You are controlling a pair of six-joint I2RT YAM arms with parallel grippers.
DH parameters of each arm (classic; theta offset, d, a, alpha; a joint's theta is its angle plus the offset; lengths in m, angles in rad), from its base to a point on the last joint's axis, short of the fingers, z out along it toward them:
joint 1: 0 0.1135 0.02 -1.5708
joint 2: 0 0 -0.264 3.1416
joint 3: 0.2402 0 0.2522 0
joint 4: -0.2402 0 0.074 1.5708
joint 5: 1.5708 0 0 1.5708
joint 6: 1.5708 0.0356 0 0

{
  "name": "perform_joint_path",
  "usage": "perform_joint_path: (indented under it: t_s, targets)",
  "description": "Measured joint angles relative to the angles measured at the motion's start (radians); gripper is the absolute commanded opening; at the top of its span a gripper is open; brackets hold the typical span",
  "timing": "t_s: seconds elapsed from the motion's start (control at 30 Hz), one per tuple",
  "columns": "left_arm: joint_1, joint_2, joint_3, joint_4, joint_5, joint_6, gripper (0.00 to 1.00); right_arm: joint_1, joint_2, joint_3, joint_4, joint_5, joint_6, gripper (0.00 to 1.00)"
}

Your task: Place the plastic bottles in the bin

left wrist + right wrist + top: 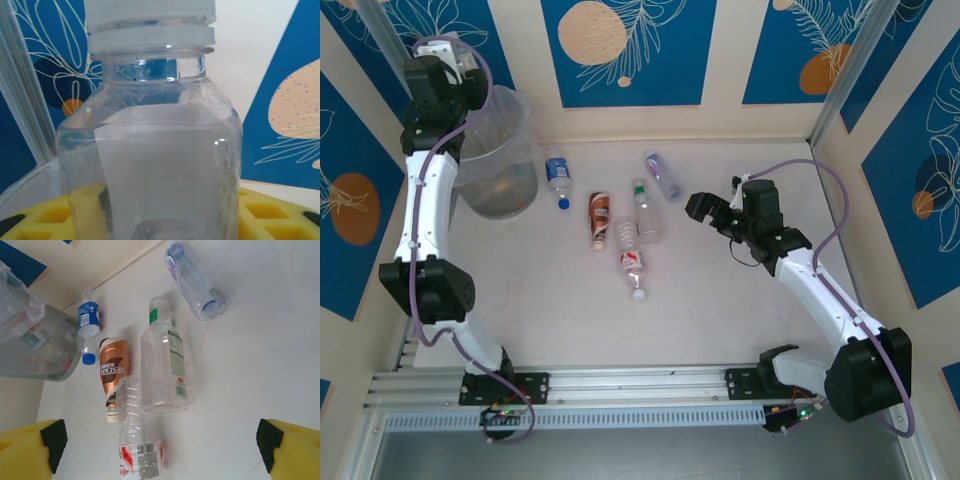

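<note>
So the left claw [160,222] is hovering in the upper left of the top view, up over the far rim of the bin [525,140]. It's clamping a clear white-capped bottle [160,150] between its yellow fingers. Five more are lying mid-frame on the tabletop [570,320]: the blue-label bottle [557,178] near the bin, then the brown-label bottle [599,218], red-label bottle [632,266], green-label bottle [646,212] and purple-label bottle [662,176]. The right claw [718,208] is sitting right of them, spread wide and gripping nothing.
</note>
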Motion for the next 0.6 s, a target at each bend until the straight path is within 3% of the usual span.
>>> perform_joint_path:
  t_s: [0.6]
  targets:
    - [0.030, 0.128, 0.006, 0.015, -0.174, 0.012, 0.54, 0.006, 0.000, 0.000, -0.016, 0.004, 0.008, 0.99]
